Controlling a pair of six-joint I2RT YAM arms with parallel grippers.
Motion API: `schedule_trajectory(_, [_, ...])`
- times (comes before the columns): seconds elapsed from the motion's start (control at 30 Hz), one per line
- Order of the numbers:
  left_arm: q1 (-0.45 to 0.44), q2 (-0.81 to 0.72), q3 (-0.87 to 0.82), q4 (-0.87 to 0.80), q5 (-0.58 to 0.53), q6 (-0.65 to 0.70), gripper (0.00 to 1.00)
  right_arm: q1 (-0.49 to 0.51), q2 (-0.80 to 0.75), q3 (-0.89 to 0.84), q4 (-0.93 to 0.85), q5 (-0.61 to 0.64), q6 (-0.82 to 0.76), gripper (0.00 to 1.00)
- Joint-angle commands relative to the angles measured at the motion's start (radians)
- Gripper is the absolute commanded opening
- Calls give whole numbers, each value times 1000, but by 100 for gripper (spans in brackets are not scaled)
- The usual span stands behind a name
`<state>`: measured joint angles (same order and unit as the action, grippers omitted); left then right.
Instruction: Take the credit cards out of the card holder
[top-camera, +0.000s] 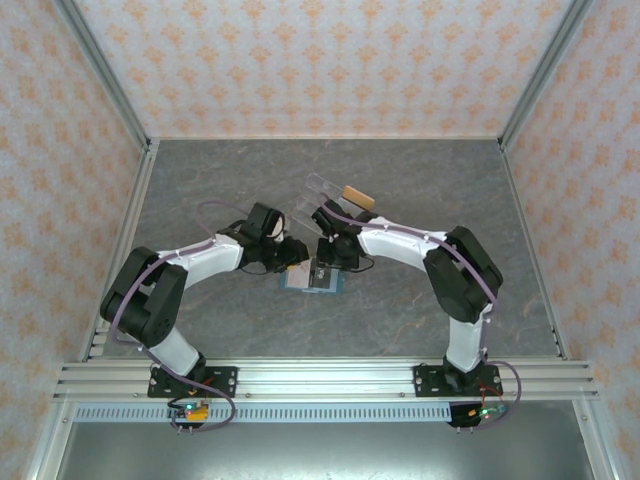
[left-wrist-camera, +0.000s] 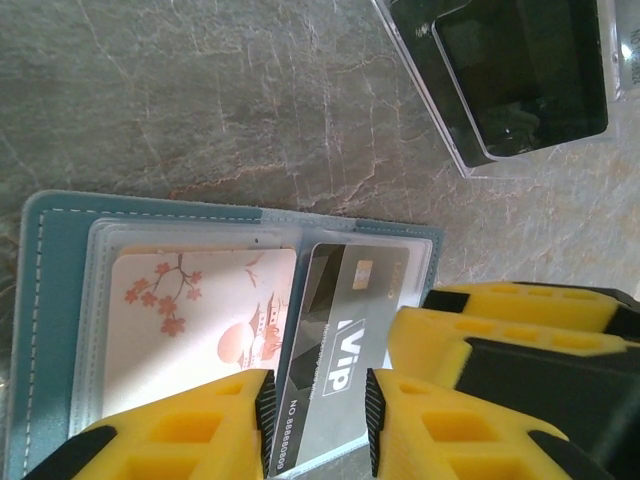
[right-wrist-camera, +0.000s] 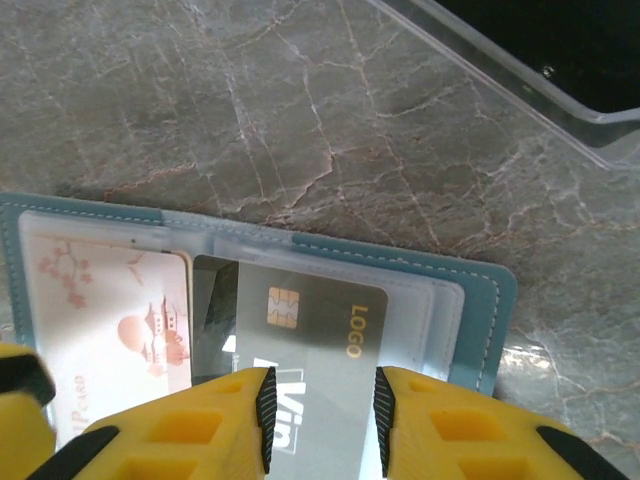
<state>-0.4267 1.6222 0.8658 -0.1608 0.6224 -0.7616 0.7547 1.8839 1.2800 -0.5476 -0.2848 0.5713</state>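
Note:
The teal card holder (top-camera: 312, 280) lies open on the table between both arms, clear sleeves facing up (left-wrist-camera: 55, 300) (right-wrist-camera: 480, 300). A dark grey VIP card (left-wrist-camera: 340, 330) (right-wrist-camera: 320, 320) with a chip sits in the right sleeve, skewed, its lower end near the sleeve's edge. A white card with a pink blossom print (left-wrist-camera: 200, 320) (right-wrist-camera: 110, 310) fills the left sleeve. My left gripper (top-camera: 296, 262) (left-wrist-camera: 318, 420) hovers open, its pads either side of the grey card's lower end. My right gripper (top-camera: 330, 262) (right-wrist-camera: 320, 420) is open too, straddling the same card. Its yellow fingers (left-wrist-camera: 470, 340) crowd close beside the left ones.
A clear acrylic tiered stand (top-camera: 325, 190) (left-wrist-camera: 520, 80) (right-wrist-camera: 520, 70) stands just beyond the holder, with a tan block (top-camera: 357, 196) at its right end. Grey marbled tabletop (top-camera: 220, 180) spreads around, bounded by aluminium rails and patterned walls.

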Motion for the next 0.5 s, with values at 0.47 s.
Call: schedule_trajectory(0.47, [-31, 86, 32, 38, 55, 9, 31, 2, 80, 34, -58, 0, -26, 35])
